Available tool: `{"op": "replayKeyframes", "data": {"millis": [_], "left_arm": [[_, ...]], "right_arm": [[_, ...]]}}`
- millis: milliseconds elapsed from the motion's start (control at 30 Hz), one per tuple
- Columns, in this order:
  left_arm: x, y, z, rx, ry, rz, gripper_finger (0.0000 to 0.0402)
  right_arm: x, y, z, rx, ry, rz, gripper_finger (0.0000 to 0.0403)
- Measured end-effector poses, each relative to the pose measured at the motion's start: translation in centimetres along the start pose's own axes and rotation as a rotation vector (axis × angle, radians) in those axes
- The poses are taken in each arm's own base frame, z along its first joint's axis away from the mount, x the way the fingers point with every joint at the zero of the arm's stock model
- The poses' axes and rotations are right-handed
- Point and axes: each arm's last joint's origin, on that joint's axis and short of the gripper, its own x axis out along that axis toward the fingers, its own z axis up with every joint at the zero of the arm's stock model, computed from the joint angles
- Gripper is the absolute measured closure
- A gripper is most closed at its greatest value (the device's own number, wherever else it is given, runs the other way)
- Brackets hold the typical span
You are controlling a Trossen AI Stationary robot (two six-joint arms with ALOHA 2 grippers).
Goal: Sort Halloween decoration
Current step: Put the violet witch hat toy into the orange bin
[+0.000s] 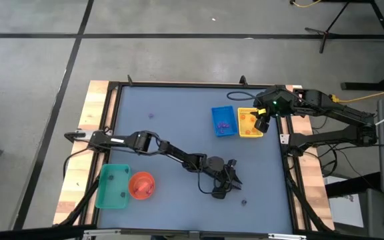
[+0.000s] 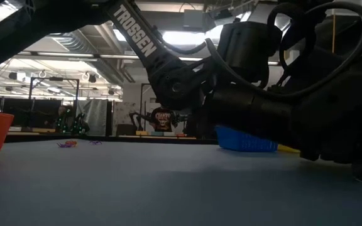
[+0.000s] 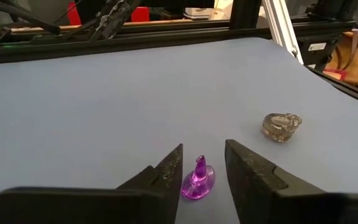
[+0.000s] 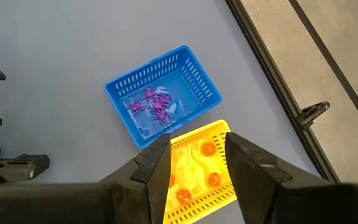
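Observation:
A small purple witch-hat piece [image 3: 197,182] stands on its brim on the grey table, between the fingers of my left gripper [image 3: 204,163], which is open and reaches low over the table's near middle [image 1: 227,185]. A clear greyish piece [image 3: 281,126] lies a little beyond it. My right gripper [image 4: 197,144] hangs open and empty above the yellow tray [image 4: 197,186] at the far right [image 1: 262,123]. The yellow tray holds orange pieces [image 4: 207,149]; the blue tray [image 4: 132,93] beside it holds purple spider pieces [image 4: 154,104]. My left gripper's fingers come in nearly level and stand close on either side of the purple hat's brim [image 3: 194,190]. A narrow gap shows beside one finger; whether the other finger [image 3: 171,171] touches the brim I cannot tell.
A green tray [image 1: 112,187] and a round orange bowl [image 1: 141,185] stand at the near left. A few loose pieces lie at the far left of the table [image 1: 151,115] and show in the low view [image 2: 68,144]. Free table lies between the trays and the left arm.

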Motion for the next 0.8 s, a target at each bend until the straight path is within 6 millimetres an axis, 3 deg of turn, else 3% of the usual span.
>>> {"op": "replayKeyframes", "data": {"millis": [800], "left_arm": [[-0.01,0.05,-0.03,-0.001,0.003,0.003,0.0304]], "right_arm": [[-0.01,0.00,0.01,0.000,0.000,0.000,0.0251]]}}
